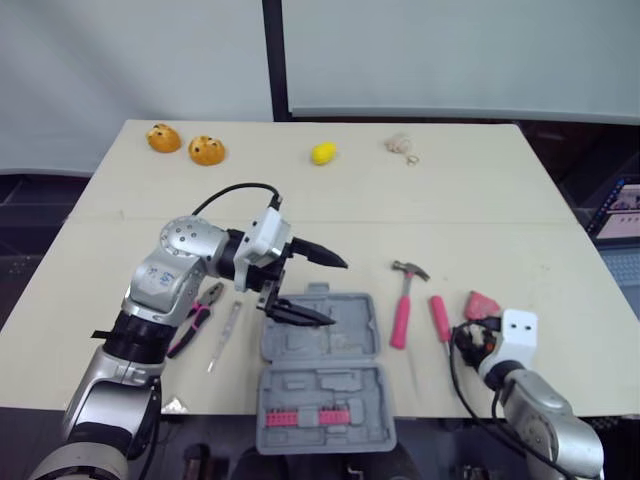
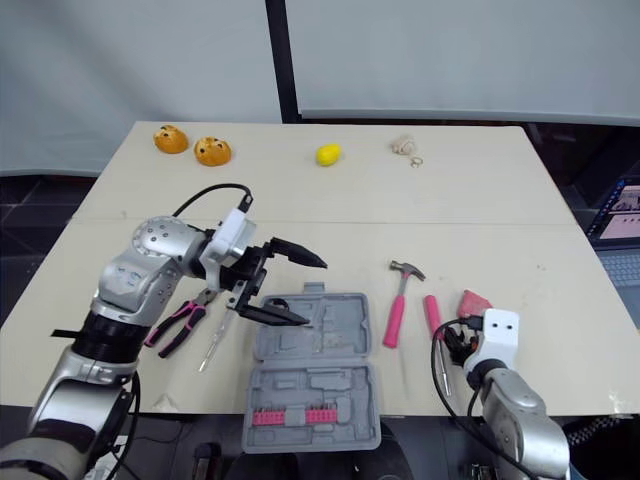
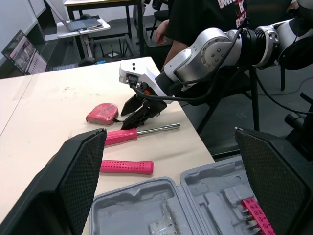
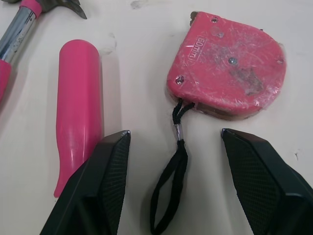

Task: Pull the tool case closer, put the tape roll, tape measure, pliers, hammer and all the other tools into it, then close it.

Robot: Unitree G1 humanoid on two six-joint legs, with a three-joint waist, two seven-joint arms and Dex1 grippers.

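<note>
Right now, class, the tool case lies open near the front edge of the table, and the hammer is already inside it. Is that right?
Not quite. The tool case does lie open near the front edge of the table, but the hammer is not inside it. It lies on the table, to the right of the case, as the left eye view shows.

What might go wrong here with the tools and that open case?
The right hand sits open over the strap of the tape measure, not its body; closing there may catch only the strap. The tool case hangs past the near edge of the table, so pulling it closer might tip it off.
</note>
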